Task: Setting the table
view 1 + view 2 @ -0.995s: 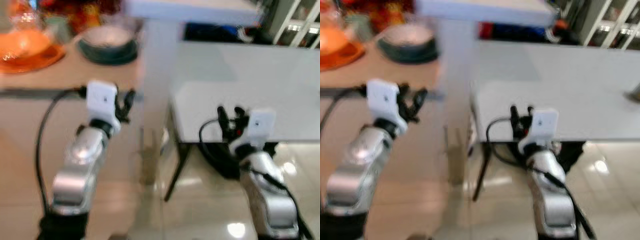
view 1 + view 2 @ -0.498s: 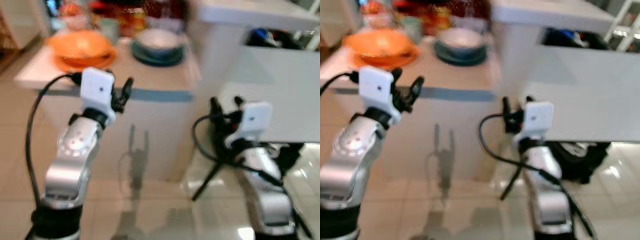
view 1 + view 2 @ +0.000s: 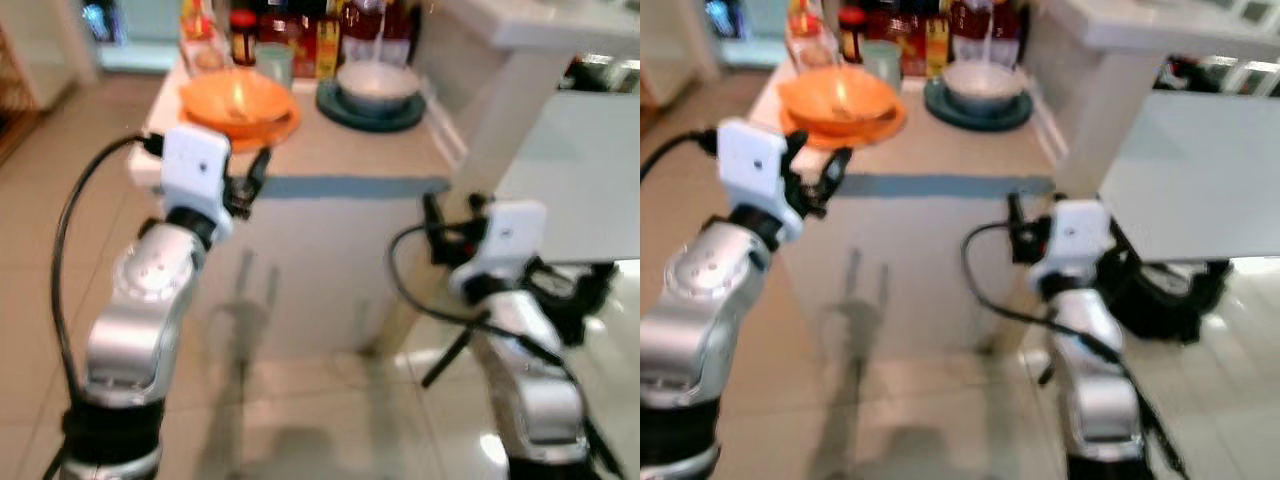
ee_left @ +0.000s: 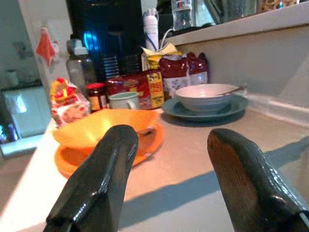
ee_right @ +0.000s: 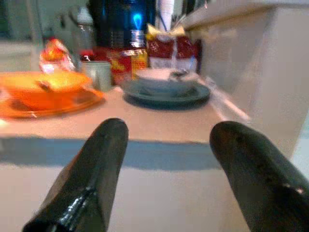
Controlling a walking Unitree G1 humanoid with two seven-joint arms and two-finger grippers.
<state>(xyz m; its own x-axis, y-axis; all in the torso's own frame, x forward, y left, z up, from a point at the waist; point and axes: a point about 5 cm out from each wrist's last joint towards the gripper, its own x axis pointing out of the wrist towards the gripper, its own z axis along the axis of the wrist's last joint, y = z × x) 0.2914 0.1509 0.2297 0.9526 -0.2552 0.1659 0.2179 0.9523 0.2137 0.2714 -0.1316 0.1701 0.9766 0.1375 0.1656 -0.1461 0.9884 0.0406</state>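
Your robot has swung left over the last second: the pale grey table (image 3: 590,180) that sat dead ahead now slides off to the right, and the beige counter (image 3: 340,160) with its blue-grey edge band stands square in front of you. That is a move of the camera, not of the dishes, and it reads as an approach to pick up tableware.

Nearest you, both silver arms are raised short of the counter. The left gripper (image 3: 250,185) has its fingers (image 4: 104,179) spread apart and holds nothing; the right gripper (image 3: 452,215) likewise shows its fingers (image 5: 251,169) parted and empty.

On the counter, the shallow orange plastic bowl (image 3: 235,97) rests on a matching orange plate (image 4: 149,145), nearest the left gripper. Just beyond and to its right, a white ceramic bowl (image 3: 377,85) with a spoon handle jutting from it sits on a dark teal plate (image 3: 372,112). Between the two, farther back, stands a pale green mug (image 4: 124,100).

At the rear, a row of red snack packets (image 4: 145,87), jars and a bottle lines the wall.

You are now lined up on the dishes, but nothing has been lifted yet; closing in on the counter looks like the next call.
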